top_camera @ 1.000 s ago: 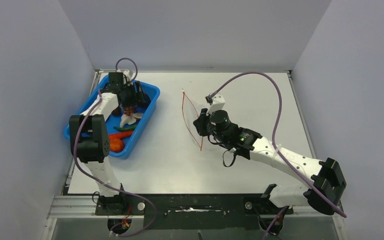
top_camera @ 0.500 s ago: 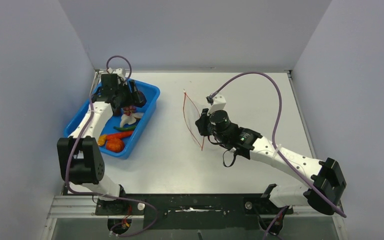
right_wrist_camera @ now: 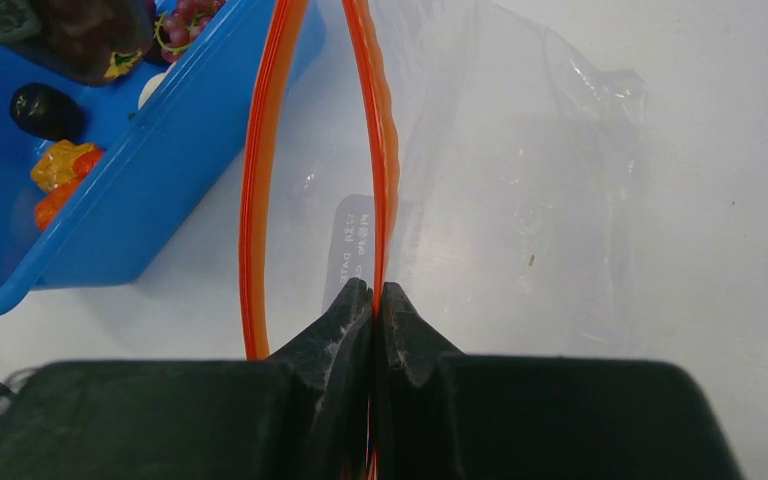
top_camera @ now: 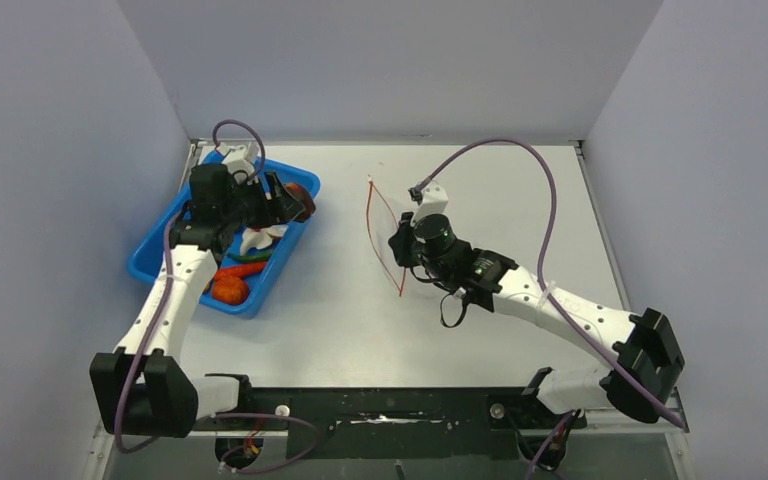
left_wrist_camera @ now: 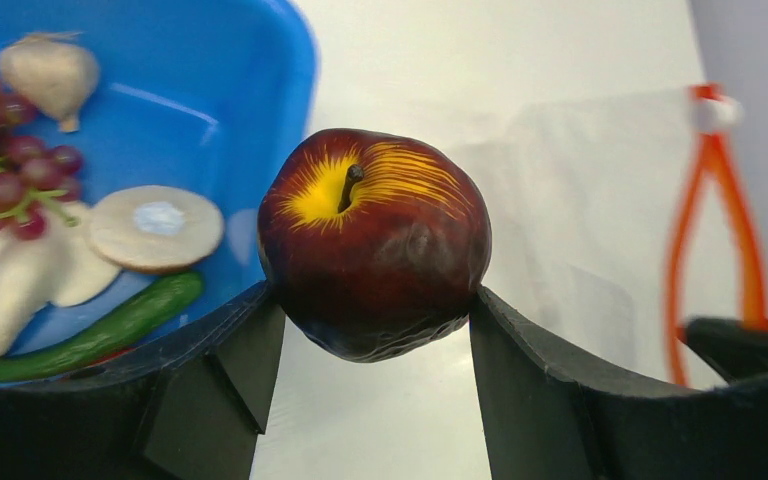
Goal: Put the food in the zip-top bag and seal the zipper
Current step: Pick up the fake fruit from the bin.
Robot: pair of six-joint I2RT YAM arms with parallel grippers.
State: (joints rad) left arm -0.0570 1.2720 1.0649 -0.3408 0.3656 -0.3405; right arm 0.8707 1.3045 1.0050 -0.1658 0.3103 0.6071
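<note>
Left gripper (left_wrist_camera: 375,312) clamps a dark red apple (left_wrist_camera: 375,240), seemingly over the blue bin (left_wrist_camera: 210,60) rim. Right gripper (right_wrist_camera: 372,300) pinches the zipper (right_wrist_camera: 386,150).

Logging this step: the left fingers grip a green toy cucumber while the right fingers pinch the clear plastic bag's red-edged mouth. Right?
No: the left wrist view shows the left fingers holding a dark red toy apple; the green toy cucumber lies in the blue plastic bin. The right fingers pinch the clear plastic bag at its red zipper.
</note>
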